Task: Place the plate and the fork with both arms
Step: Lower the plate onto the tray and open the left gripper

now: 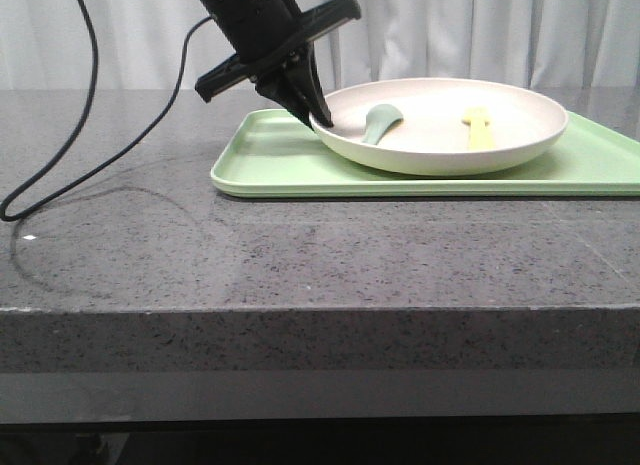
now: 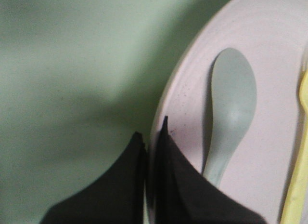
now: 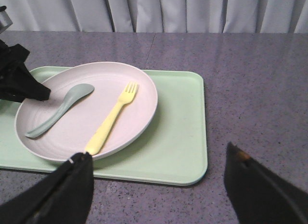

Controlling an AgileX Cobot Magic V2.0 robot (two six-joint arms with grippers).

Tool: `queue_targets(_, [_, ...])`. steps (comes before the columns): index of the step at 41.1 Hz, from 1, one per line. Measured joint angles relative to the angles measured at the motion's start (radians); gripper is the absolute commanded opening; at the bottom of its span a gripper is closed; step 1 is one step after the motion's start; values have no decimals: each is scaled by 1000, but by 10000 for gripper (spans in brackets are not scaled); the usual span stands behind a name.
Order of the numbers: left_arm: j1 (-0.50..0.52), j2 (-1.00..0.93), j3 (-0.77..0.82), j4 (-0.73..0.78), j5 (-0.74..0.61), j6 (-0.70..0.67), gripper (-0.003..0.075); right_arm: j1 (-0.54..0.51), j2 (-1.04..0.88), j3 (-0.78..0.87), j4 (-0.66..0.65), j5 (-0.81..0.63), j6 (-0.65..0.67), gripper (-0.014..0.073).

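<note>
- The plate [image 1: 440, 125], a shallow cream-white dish, sits on the light green tray [image 1: 270, 160], near the tray's middle as the front view shows it.
- The pale yellow fork [image 3: 111, 119] lies inside the plate, tines toward the curtain and handle end touching the plate's near rim; only the right wrist view shows its whole length, while the front view gives just a foreshortened yellow strip [image 1: 477, 128].
- A grey-green spoon [image 3: 60, 109] lies in the plate beside the fork, apart from it, on the side nearer the left gripper.
- The left gripper [image 1: 318, 113] grasps the plate's left rim. The left wrist view shows what the front view cannot: the two black fingers [image 2: 178, 185] are clenched with the thin rim [image 2: 159, 123] between them, one finger over the tray, the other inside the plate just beside the spoon's handle [image 2: 221, 156].
- The right gripper [image 3: 159, 185] appears only in its own wrist view; its fingers are spread wide and released, holding nothing, hanging over the tray's edge and the table on the side opposite the curtain.
- The tray rests on a speckled grey stone table [image 1: 300, 255]; a black cable [image 1: 90, 135] trails across the table's left part, seen only from the front.
- A pale curtain [image 3: 192, 12] hangs behind the table.
</note>
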Motion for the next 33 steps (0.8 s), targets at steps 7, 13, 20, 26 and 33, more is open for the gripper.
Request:
queue_targets(7, [-2, 7, -2, 2, -8, -6, -18, 8, 0, 0, 0, 2, 0, 584])
queue_targets(13, [-2, 7, -2, 4, -31, -7, -18, 8, 0, 0, 0, 2, 0, 584])
queue_targets(20, [-2, 7, -2, 6, -31, -7, -16, 8, 0, 0, 0, 2, 0, 584])
queue_targets(26, [-4, 7, -2, 6, -31, -7, 36, 8, 0, 0, 0, 2, 0, 584])
queue_targets(33, [-6, 7, -6, 0, -31, -7, 237, 8, 0, 0, 0, 4, 0, 584])
